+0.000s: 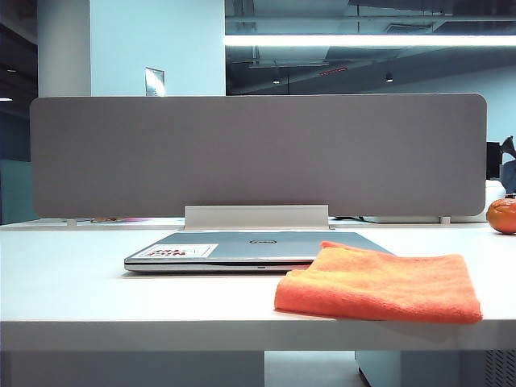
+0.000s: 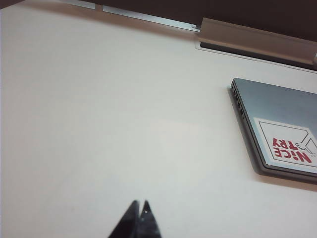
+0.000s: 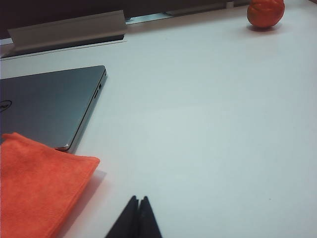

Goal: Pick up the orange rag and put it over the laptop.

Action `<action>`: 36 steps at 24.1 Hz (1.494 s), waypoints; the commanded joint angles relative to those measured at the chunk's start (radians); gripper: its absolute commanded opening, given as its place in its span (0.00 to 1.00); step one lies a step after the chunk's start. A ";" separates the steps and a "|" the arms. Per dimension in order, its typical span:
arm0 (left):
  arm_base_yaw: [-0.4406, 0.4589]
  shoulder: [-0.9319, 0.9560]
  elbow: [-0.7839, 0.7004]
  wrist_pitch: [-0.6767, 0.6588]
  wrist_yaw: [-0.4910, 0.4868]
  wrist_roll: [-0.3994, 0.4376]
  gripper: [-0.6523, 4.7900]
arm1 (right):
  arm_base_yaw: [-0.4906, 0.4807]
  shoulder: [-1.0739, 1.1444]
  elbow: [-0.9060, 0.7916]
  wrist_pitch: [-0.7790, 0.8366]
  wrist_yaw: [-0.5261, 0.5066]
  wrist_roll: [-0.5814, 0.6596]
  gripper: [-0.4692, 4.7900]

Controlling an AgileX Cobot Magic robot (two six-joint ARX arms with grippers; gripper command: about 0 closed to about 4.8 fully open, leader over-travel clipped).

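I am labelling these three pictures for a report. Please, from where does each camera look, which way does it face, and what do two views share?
Exterior view: low at the table's front edge, facing the grey divider; no arm shows.
Left wrist view: above the white table, looking down past the shut left pincer toward the laptop and its sticker.
Right wrist view: looking down past the shut right pincer at the orange rag, the orange ball.
Shared: the laptop appears in all views.
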 commanded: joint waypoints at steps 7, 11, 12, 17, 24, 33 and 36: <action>0.000 0.001 0.000 -0.010 0.003 0.001 0.11 | 0.000 -0.002 -0.005 0.013 -0.005 0.000 0.08; 0.000 0.001 0.000 -0.010 0.003 0.001 0.11 | 0.000 -0.002 -0.005 0.019 -0.005 0.000 0.08; 0.000 0.001 0.000 -0.009 0.004 0.001 0.11 | 0.000 -0.002 -0.005 0.022 -0.005 0.000 0.08; 0.000 0.001 0.000 -0.009 0.004 0.001 0.11 | 0.000 -0.002 -0.005 0.022 -0.006 0.001 0.08; 0.000 0.001 0.000 -0.010 -0.001 0.004 0.11 | 0.002 -0.002 0.000 0.045 -0.070 0.001 0.08; 0.000 0.001 0.000 -0.013 0.000 0.011 0.11 | 0.003 -0.002 0.145 -0.121 -0.069 0.011 0.08; 0.000 0.001 0.000 -0.013 0.000 0.011 0.11 | 0.003 -0.002 0.197 -0.121 -0.069 0.025 0.08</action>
